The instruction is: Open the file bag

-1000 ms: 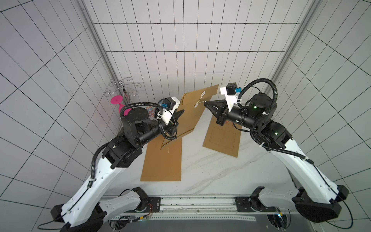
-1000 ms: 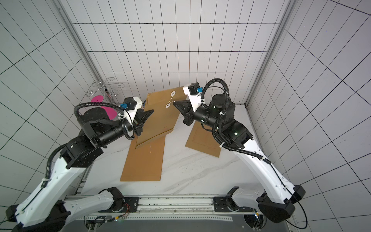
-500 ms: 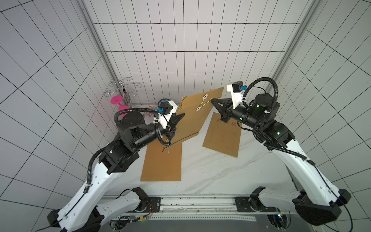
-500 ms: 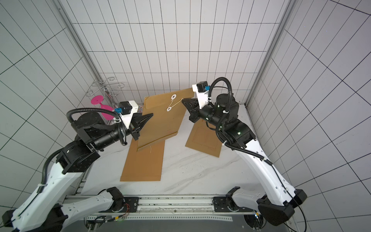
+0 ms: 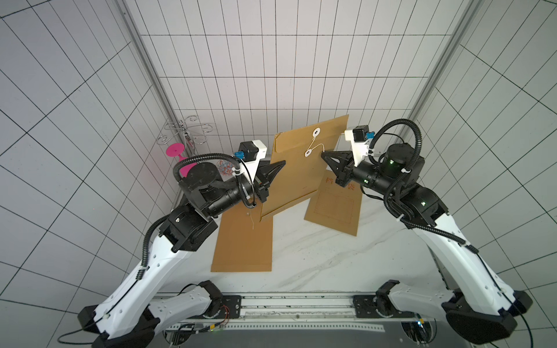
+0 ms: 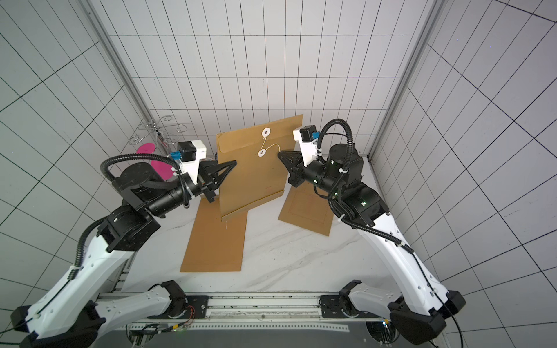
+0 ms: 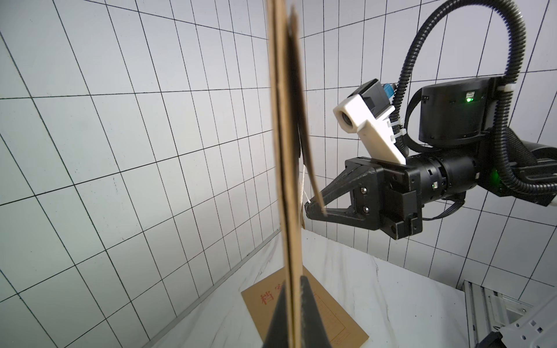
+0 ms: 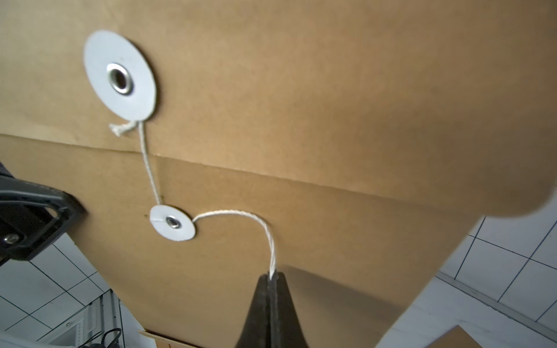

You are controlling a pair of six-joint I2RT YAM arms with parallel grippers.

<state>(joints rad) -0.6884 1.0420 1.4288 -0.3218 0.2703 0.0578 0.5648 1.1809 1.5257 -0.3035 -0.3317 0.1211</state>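
Note:
A brown file bag point(image 5: 298, 177) point(image 6: 253, 177) hangs upright above the table. My left gripper point(image 5: 282, 163) point(image 6: 234, 163) point(image 7: 292, 281) is shut on its left edge, which the left wrist view shows edge-on point(image 7: 284, 150). The flap lies folded down, with a large white disc point(image 8: 120, 78) on it and a small white disc point(image 8: 172, 223) below. A white string point(image 8: 241, 214) point(image 5: 317, 146) runs from the large disc past the small one to my right gripper point(image 8: 272, 274) point(image 5: 322, 154) point(image 6: 278, 153), which is shut on the string's end close to the bag's face.
Two more brown file bags lie flat on the marble table: one under the held bag point(image 5: 242, 241), one at the right point(image 5: 334, 208). A wire rack point(image 5: 187, 132) and a pink object point(image 5: 176, 150) stand at the back left. Tiled walls close in on three sides.
The left arm has lifted the file bag higher and shifted it slightly right. The right gripper has moved right with the string. Both grips are unchanged.

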